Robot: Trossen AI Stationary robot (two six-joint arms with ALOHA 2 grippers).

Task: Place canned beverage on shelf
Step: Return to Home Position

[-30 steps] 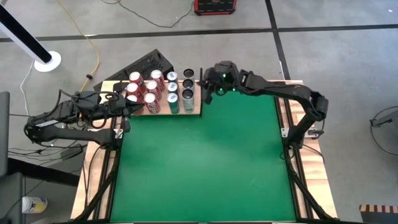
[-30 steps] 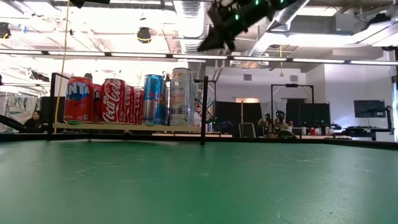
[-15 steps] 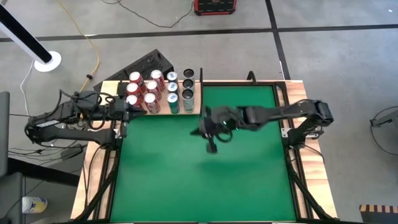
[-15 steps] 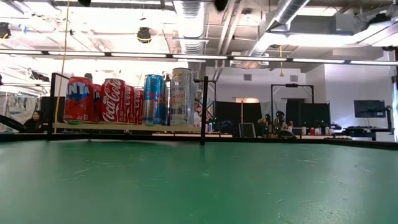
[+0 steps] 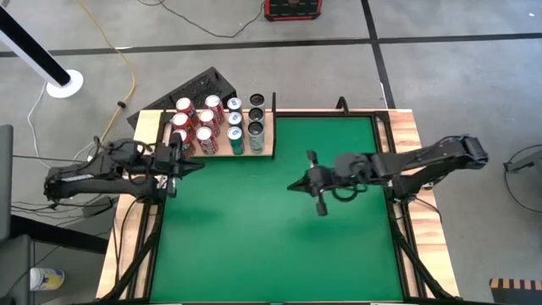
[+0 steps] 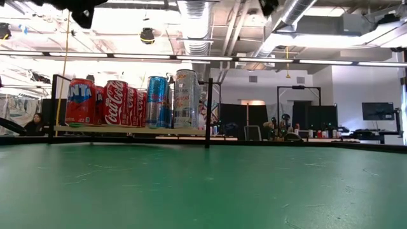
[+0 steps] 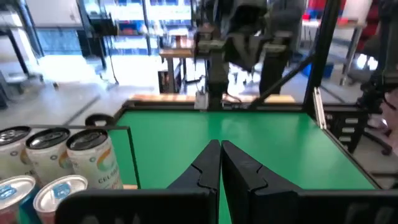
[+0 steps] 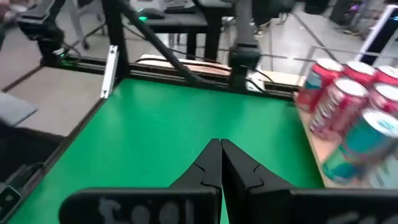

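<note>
end effector right (image 5: 295, 185) closed over felt (image 5: 271, 241) | end effector left (image 5: 195, 167) closed beside shelf (image 5: 151, 125) (wrist views only)

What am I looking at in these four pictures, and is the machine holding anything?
It is a robot with two dark arms working at a green felt table. One picture looks straight down from above. One looks level across the tabletop. The other two come from a camera on each arm's wrist, looking past that arm's own two fingers. The left gripper hangs over the table's left edge, just in front of the shelf. The right gripper hangs over the middle of the table. Both are shut and hold nothing. At the far left corner, a pale-wood shelf carries upright cans in rows: red soda cans, blue cans and taller white and yellow cans.
</note>
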